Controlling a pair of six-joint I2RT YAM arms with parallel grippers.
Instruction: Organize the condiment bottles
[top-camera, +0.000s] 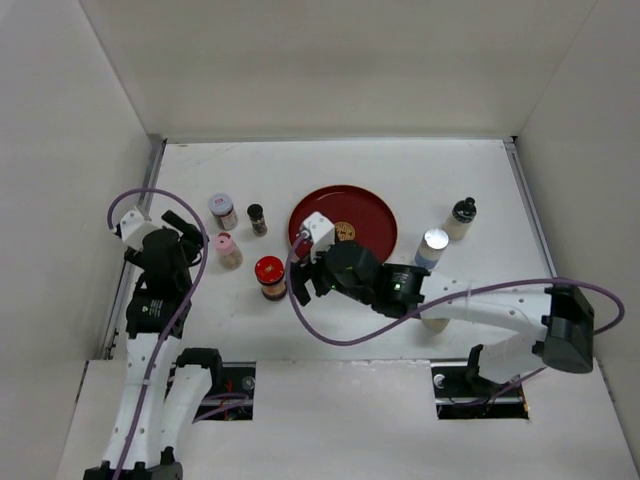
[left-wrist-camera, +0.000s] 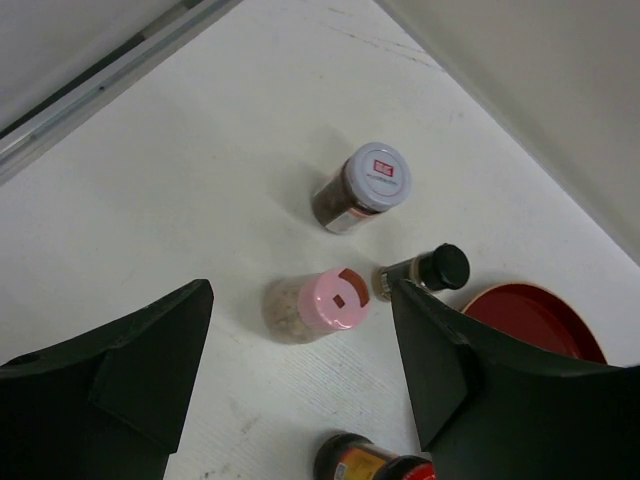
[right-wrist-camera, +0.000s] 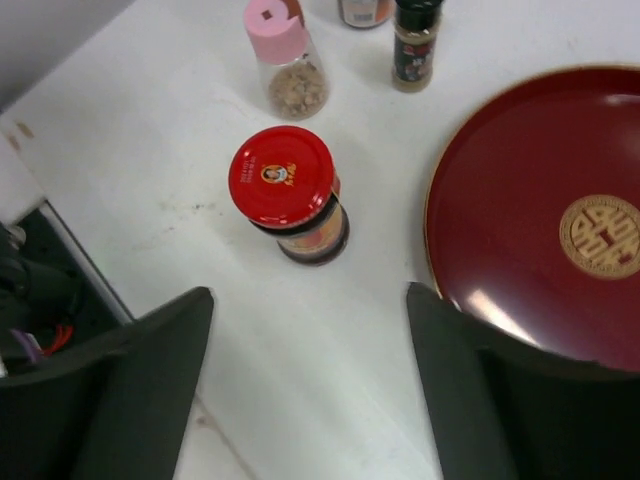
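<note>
Red-capped jar (right-wrist-camera: 290, 190) stands upright on the worktop (right-wrist-camera: 150, 150), centre-left of the right wrist view, near the red tray (right-wrist-camera: 520, 150). I judge that a descending finger could strike the tray rim or tip the jar. The right tool (right-wrist-camera: 310, 297) is wide open, empty and apart from the jar. The left tool (left-wrist-camera: 300, 288) is the same, facing the pink-capped shaker (left-wrist-camera: 338, 298).

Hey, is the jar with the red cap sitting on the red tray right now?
No, the red-capped jar stands on the white table, beside the red tray and apart from it.
</note>
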